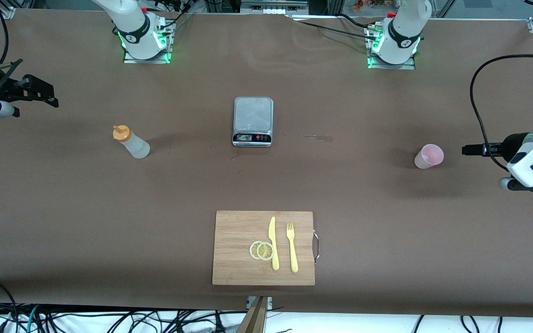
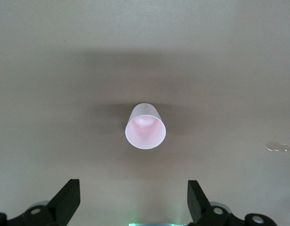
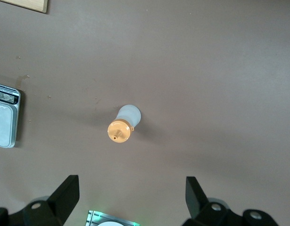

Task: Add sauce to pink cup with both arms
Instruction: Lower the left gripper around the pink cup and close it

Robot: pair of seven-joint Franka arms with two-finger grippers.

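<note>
The sauce bottle (image 1: 130, 142), whitish with an orange nozzle cap, stands on the table toward the right arm's end. It also shows in the right wrist view (image 3: 122, 124). The pink cup (image 1: 429, 156) stands upright toward the left arm's end and looks empty in the left wrist view (image 2: 145, 126). My right gripper (image 1: 46, 95) hangs over the table's edge at its own end, apart from the bottle, open and empty (image 3: 131, 186). My left gripper (image 1: 467, 149) hangs over the table just outside the cup, open and empty (image 2: 134, 188).
A silver kitchen scale (image 1: 253, 121) sits mid-table between bottle and cup, also in the right wrist view (image 3: 4, 117). A wooden cutting board (image 1: 238, 240) with a yellow knife (image 1: 273, 243), fork (image 1: 292, 247) and two lemon slices (image 1: 262, 250) lies nearer the camera. A small wet smear (image 1: 319, 137) lies beside the scale.
</note>
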